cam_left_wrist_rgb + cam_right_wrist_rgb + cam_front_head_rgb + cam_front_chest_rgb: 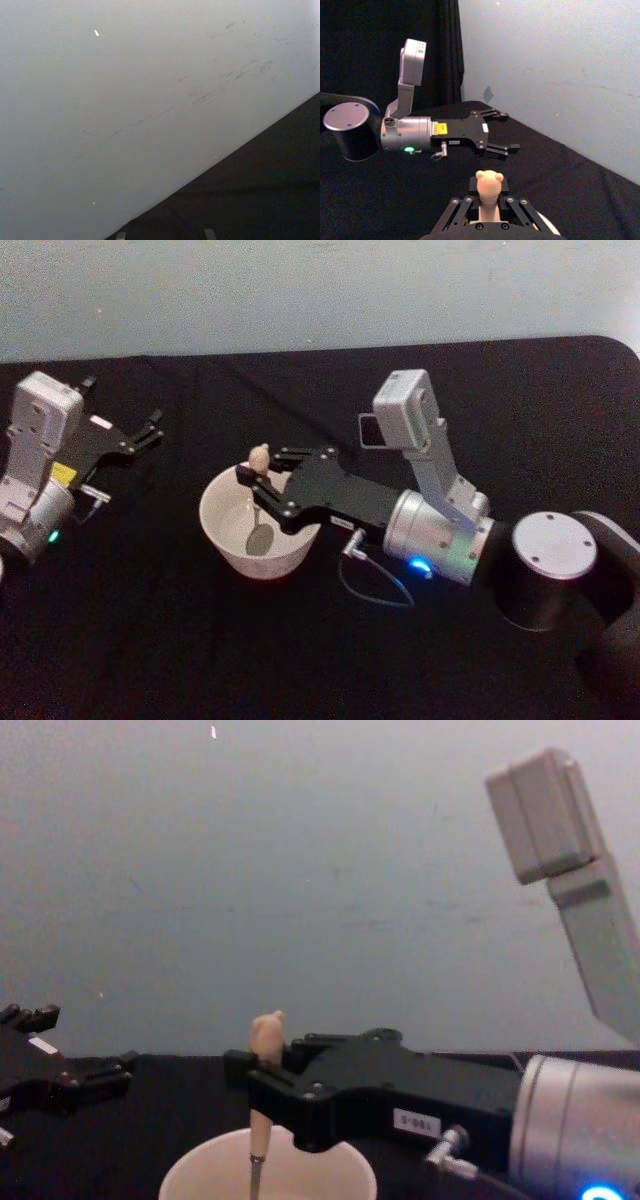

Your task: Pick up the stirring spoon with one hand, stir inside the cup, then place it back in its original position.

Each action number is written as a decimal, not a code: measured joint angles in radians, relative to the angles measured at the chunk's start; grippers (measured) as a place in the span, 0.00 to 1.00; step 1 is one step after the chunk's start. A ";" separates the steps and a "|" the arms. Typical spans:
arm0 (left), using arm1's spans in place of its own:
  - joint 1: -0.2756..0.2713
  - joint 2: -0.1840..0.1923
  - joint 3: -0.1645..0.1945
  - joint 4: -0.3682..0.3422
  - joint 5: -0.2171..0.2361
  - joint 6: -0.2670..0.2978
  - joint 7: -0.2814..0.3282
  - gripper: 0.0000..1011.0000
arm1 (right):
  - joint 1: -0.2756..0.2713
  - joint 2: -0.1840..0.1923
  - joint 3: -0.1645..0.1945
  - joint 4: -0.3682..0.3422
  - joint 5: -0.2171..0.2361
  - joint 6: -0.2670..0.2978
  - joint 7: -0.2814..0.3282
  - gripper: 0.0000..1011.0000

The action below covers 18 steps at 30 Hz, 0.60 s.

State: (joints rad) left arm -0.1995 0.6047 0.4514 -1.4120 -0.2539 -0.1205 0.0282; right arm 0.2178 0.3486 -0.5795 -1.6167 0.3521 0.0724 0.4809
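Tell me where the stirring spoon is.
Left of centre in the head view, the stirring spoon stands in the cup, handle clamped by the right gripper; the left gripper sits idle far left.

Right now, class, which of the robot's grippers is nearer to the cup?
Right. The right gripper is above the cup, holding the stirring spoon inside it. The left gripper is open, well off to the cup's left.

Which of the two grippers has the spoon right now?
The right gripper: it is shut on the stirring spoon above the cup. The left gripper is open and empty, off to the left.
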 joint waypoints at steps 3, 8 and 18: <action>0.000 0.000 0.000 0.000 0.000 0.000 0.000 0.99 | 0.009 -0.011 -0.005 0.016 -0.010 -0.007 -0.007 0.21; 0.000 0.000 0.000 0.000 0.000 0.000 0.000 0.99 | 0.032 -0.040 -0.014 0.057 -0.037 -0.021 -0.023 0.21; 0.000 0.000 0.000 0.000 0.000 0.000 0.000 0.99 | 0.054 -0.073 -0.002 0.104 -0.065 -0.032 -0.045 0.21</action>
State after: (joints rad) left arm -0.1995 0.6047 0.4514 -1.4120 -0.2539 -0.1205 0.0283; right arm 0.2713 0.2759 -0.5818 -1.5131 0.2875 0.0401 0.4363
